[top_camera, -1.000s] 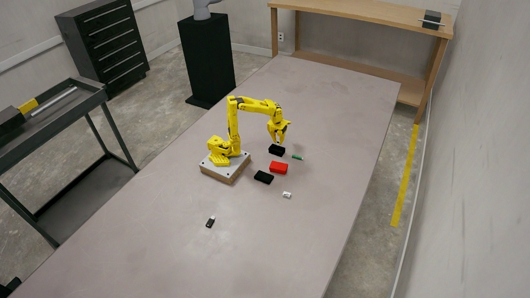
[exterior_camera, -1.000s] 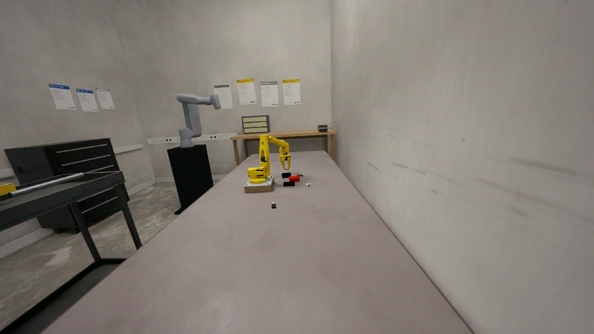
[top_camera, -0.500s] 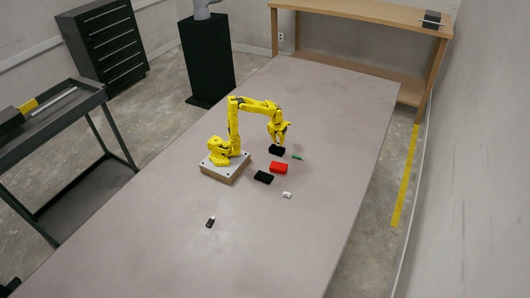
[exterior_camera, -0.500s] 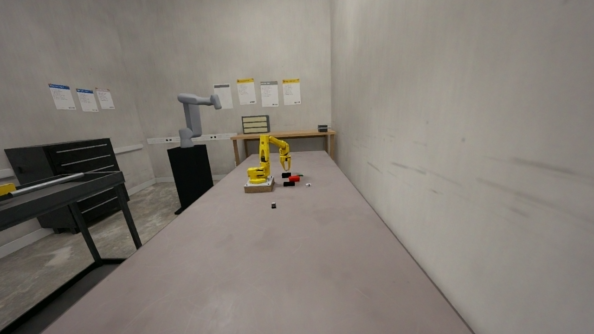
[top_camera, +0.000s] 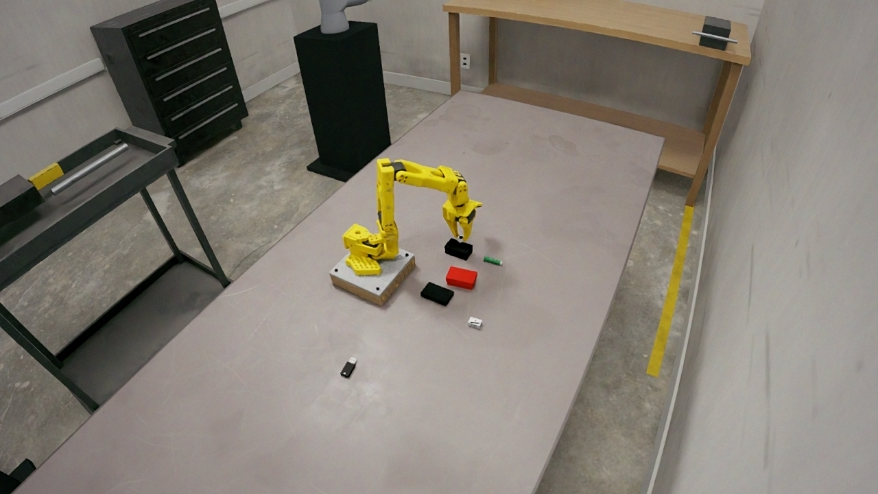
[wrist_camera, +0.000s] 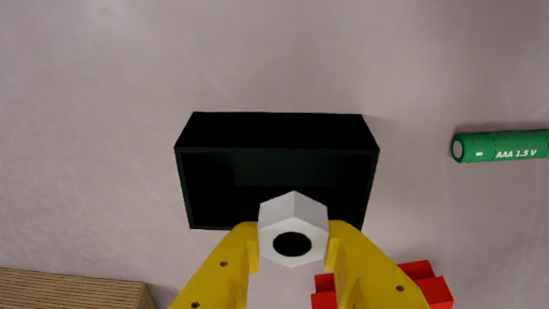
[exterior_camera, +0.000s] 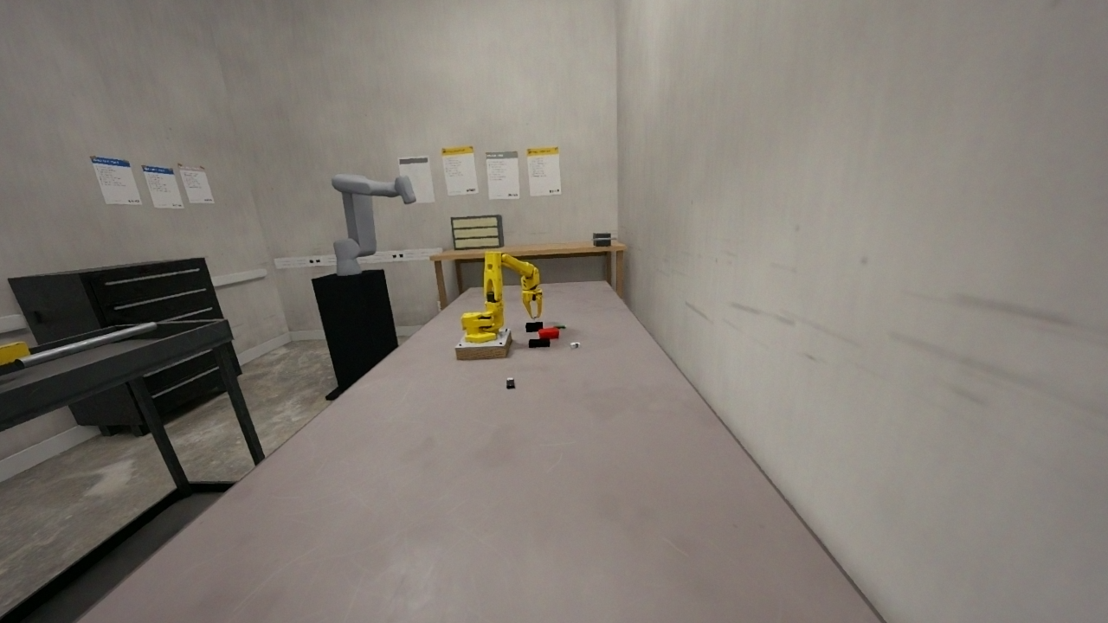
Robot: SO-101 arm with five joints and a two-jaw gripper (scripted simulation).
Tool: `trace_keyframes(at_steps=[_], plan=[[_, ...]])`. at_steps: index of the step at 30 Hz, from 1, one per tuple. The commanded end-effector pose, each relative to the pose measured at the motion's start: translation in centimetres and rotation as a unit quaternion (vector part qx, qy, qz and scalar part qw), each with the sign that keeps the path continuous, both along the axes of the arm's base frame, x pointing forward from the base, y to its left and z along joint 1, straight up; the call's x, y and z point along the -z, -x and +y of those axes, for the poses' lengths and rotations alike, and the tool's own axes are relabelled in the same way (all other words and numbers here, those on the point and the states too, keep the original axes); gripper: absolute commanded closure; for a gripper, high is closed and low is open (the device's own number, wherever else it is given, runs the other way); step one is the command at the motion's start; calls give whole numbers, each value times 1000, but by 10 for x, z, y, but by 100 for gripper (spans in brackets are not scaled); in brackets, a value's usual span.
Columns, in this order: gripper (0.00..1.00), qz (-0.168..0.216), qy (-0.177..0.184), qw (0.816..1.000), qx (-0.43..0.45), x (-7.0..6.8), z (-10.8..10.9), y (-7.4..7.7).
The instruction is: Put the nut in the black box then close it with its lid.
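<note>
My yellow gripper [wrist_camera: 293, 253] [top_camera: 461, 236] [exterior_camera: 533, 317] is shut on a white hexagonal nut [wrist_camera: 293, 227] with a dark round hole. It holds the nut just above the near wall of the open black box [wrist_camera: 274, 133] [top_camera: 458, 248] [exterior_camera: 533, 326], part of the nut over the opening. The box stands on the table with its inside dark and empty. A flat black lid [top_camera: 437, 293] [exterior_camera: 538, 342] lies on the table nearer the front, to the right of the arm's base.
A red box [top_camera: 461, 277] [wrist_camera: 425, 283] [exterior_camera: 550, 337] lies between the black box and the lid. A green AAA battery [wrist_camera: 499, 147] [top_camera: 492, 260] lies right of the black box. A small white block [top_camera: 474, 322] and a black USB stick [top_camera: 348, 368] lie further forward. The arm's wooden base [top_camera: 372, 280] [wrist_camera: 73, 292] is at the left.
</note>
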State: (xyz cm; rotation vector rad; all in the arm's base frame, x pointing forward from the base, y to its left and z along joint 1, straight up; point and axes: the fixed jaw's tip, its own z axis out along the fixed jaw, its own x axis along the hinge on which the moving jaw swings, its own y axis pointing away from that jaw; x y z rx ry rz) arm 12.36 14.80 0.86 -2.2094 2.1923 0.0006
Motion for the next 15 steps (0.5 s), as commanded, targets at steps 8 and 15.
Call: trace_keyframes(at_steps=[8, 15], plan=[[93, 9, 9, 1000, 0, 5, -2, 4], [93, 9, 9, 1000, 0, 5, -1, 5]])
